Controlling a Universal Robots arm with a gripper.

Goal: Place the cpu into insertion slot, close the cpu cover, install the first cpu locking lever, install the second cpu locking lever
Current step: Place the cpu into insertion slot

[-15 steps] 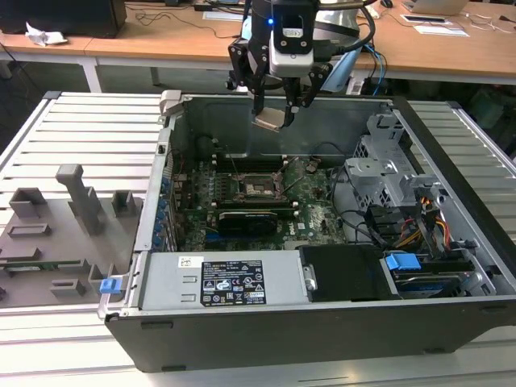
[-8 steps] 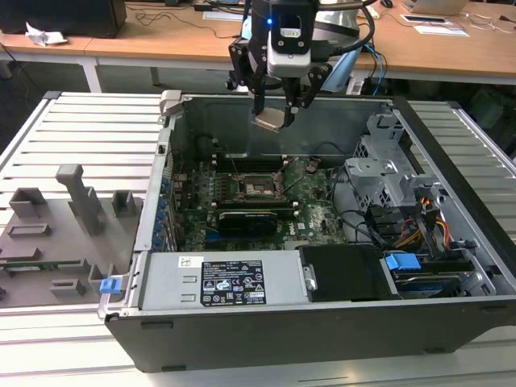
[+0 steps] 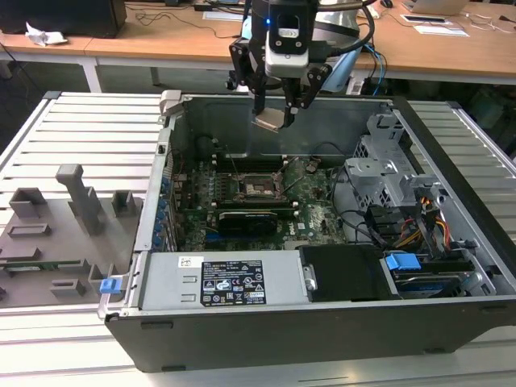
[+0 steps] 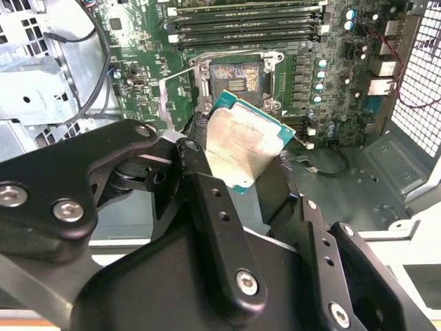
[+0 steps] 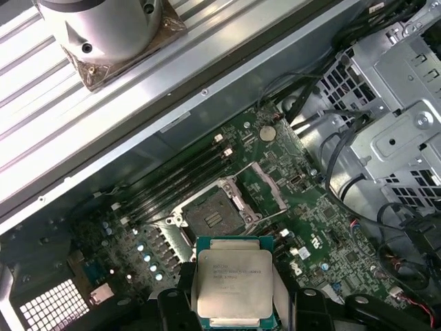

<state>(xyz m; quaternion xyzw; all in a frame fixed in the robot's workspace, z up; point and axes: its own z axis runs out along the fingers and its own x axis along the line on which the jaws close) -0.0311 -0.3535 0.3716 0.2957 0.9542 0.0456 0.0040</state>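
cpu (image 5: 233, 283): held well above the insertion slot (image 5: 212, 217), not yet seated.
claw (image 3: 276, 114): closed on the cpu's opposite edges, apparently to keep its faces clear.
insertion slot: uncovered and bare, free to receive it.

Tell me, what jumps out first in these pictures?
The black pincer hangs over the open computer case, gripping a small silvery cpu by its edges. Down inside, on the green motherboard, the square insertion slot lies uncovered and empty.
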